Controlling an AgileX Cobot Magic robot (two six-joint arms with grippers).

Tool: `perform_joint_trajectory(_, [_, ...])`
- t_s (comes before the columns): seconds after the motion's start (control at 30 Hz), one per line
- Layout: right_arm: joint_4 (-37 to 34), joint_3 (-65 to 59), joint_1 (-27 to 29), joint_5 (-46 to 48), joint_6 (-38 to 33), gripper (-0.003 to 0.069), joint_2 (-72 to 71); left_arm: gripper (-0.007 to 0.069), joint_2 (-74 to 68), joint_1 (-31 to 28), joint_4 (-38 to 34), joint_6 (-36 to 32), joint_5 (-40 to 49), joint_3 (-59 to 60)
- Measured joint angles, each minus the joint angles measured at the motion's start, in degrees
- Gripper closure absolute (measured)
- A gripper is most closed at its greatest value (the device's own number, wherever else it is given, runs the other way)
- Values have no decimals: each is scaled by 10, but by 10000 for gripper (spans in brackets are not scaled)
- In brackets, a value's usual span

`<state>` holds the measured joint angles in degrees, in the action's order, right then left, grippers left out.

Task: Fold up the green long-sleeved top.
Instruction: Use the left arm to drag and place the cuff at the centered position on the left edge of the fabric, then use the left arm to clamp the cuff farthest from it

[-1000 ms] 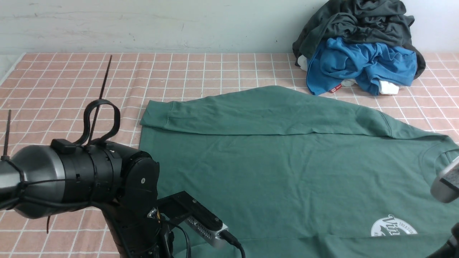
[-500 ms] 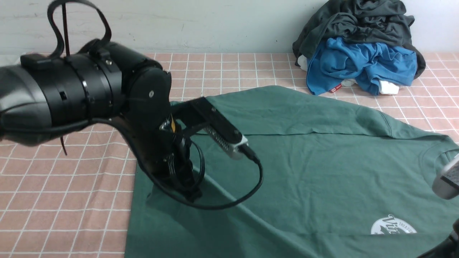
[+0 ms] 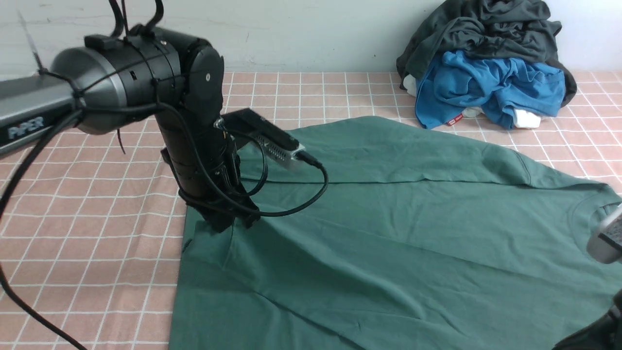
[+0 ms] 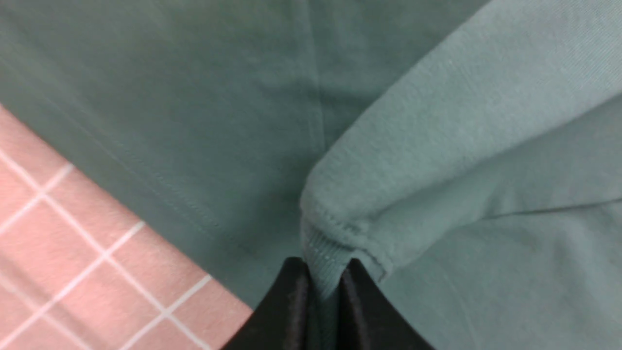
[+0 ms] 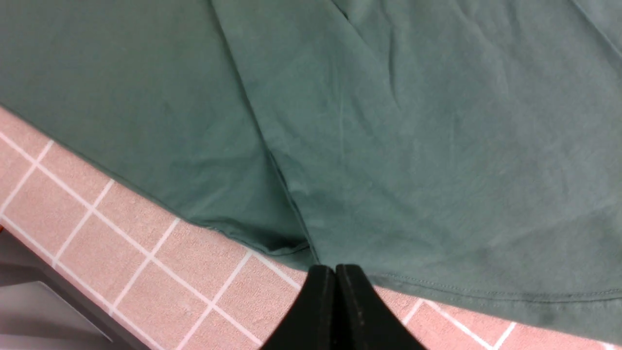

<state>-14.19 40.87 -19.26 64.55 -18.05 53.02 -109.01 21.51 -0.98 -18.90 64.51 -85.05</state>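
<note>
The green long-sleeved top lies spread over the pink checked tablecloth, its body seen flat in the front view. My left gripper hangs over the top's left part, shut on the ribbed cuff of a sleeve. That sleeve stretches from the gripper toward the near right, across the chest. In the left wrist view the gripper pinches the cuff between its fingers. My right gripper is shut with nothing between its fingers, its tips at the top's hem.
A heap of dark grey and bright blue garments sits at the back right against the wall. The table's near edge shows in the right wrist view. The right wrist camera housing shows at the front view's right edge.
My left arm has risen from the near left and swung away over the top, pulling the sleeve cuff with it. The sleeve now covers the white chest logo. The right arm has stayed put.
</note>
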Motion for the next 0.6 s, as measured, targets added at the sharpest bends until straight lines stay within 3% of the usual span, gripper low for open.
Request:
perform_joint_trajectory(0.17, [10, 0, 0, -12, 0, 673, 0, 538, -26, -13, -10, -3, -15, 0])
perform_joint_trajectory(0.3, [12, 0, 0, -35, 3, 673, 0, 414, -33, -22, -9, 11, -32, -2])
perform_joint_trajectory(0.33, [12, 0, 0, -42, 7, 673, 1, 350, -33, -28, -8, 20, -33, -6])
perform_joint_trajectory(0.37, [13, 0, 0, -45, 9, 673, 1, 350, -33, -28, -8, 22, -33, -7])
perform_joint_trajectory(0.43, [25, 6, 0, -51, 25, 673, 11, 245, -33, -43, -8, 37, -33, -22])
perform_joint_trajectory(0.6, [61, 37, 0, -57, 56, 673, 47, 132, -35, -79, -8, 46, -33, -70])
